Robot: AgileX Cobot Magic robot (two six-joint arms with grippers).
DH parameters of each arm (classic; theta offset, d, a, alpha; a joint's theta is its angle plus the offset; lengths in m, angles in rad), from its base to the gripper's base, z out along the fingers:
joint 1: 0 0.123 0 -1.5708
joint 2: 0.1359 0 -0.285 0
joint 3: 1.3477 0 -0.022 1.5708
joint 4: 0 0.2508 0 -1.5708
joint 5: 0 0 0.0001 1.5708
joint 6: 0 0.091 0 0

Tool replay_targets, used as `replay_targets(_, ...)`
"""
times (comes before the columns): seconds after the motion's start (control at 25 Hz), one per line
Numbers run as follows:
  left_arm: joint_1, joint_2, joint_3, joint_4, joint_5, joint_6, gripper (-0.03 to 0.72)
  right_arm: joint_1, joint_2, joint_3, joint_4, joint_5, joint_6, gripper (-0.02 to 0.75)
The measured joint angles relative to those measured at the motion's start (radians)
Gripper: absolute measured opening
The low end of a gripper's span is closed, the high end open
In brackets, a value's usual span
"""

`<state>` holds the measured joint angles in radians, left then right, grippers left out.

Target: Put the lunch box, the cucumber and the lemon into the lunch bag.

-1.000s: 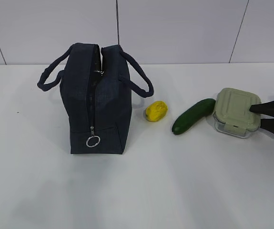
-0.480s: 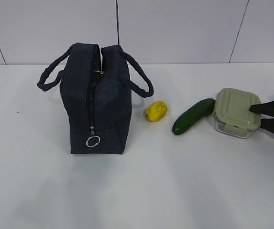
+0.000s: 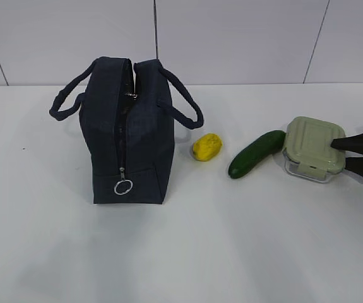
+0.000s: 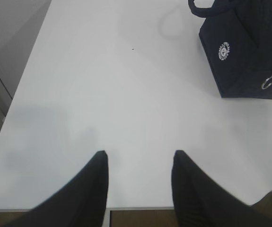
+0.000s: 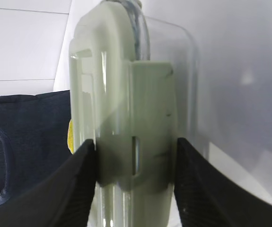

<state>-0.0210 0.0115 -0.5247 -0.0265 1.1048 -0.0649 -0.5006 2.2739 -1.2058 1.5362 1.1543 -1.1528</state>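
The navy lunch bag (image 3: 143, 145) stands upright at the left, its top seam parted and its zipper ring hanging low on the end face. The yellow lemon (image 3: 207, 146) lies just right of it, then the dark green cucumber (image 3: 255, 153), whose far tip touches the lunch box (image 3: 312, 145). My right gripper (image 3: 340, 154) comes in from the right edge and is shut on the lunch box's right side. In the right wrist view one finger presses the sage lid and the other the clear base of the lunch box (image 5: 126, 85). My left gripper (image 4: 140, 153) is open over bare table.
The white table's (image 4: 126, 94) front edge runs just under my left fingertips. In the left wrist view the lunch bag (image 4: 244, 52) is far off to the upper right. A pale tiled wall (image 3: 232, 38) stands behind the table.
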Motion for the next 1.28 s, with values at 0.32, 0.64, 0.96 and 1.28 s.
replay_targets(0.32, 0.0, 0.0, 0.0, 0.0, 0.0, 0.0, 0.317, 0.0, 0.0, 0.0, 0.0, 0.0, 0.002, 0.368)
replay_targets(0.64, 0.0, 0.0, 0.0, 0.0, 0.0, 0.0, 0.317, 0.0, 0.0, 0.0, 0.0, 0.0, 0.016, 0.368)
replay_targets(0.96, 0.0, 0.0, 0.0, 0.0, 0.0, 0.0, 0.317, 0.0, 0.0, 0.0, 0.0, 0.0, 0.025, 0.362)
replay_targets(1.28, 0.0, 0.0, 0.0, 0.0, 0.0, 0.0, 0.317, 0.0, 0.0, 0.0, 0.0, 0.0, 0.031, 0.351)
